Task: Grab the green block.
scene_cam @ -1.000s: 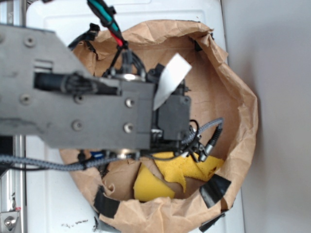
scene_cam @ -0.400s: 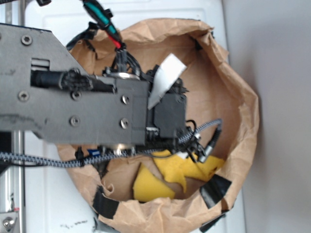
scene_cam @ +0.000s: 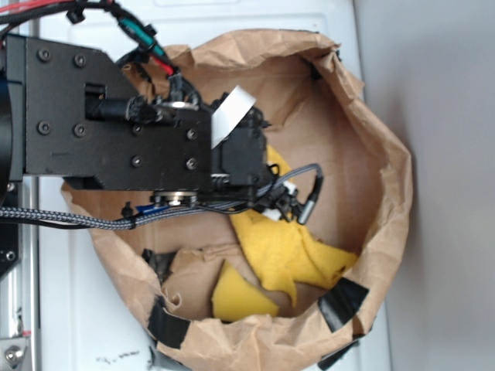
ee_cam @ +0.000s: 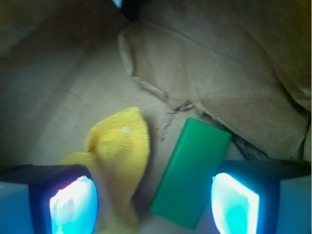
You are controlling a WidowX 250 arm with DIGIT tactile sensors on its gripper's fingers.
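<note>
Item: your gripper (ee_cam: 153,204), jaws apart, straddles the green block (ee_cam: 191,173) and yellow cloth (ee_cam: 119,151) on the paper bag (ee_cam: 219,73), positioned for closing.

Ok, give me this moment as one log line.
hand: open, above bag floor | green block: flat between fingers, nearer right one, ungrasped | yellow cloth: beside block, by left finger

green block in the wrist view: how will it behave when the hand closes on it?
Probably rigid: the green block shows straight edges and crisp corners. Its smooth, even face suggests it could slip under a light pinch. It lies flat on the crumpled paper bag, so it is unlikely to roll; the yellow cloth beside it could snag in the open hand.
</note>
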